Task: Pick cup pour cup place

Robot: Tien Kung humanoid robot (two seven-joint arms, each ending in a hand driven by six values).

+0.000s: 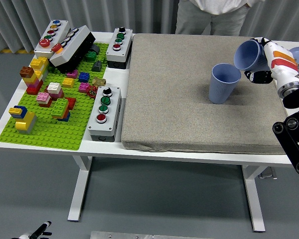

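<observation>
Head view: R hand (267,63) clamped on tilted blue cup (249,55), mouth facing down-left, just above-right of upright blue cup (224,83) standing on grey mat (189,99). Green brick plate (52,129) w/ button boxes at left.

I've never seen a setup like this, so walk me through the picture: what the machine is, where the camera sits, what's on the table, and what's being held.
The camera sits high on a humanoid robot and looks down over a white table. The black and white arm at the right edge is the robot's own, and its right hand grips a tilted blue cup with its mouth towards an upright blue cup on a grey mat. Only the tip of the left gripper is in view, at the bottom left. At left lies a green brick baseplate with coloured toy bricks, beside several button boxes. A person stands at the far side, hands unseen.
</observation>
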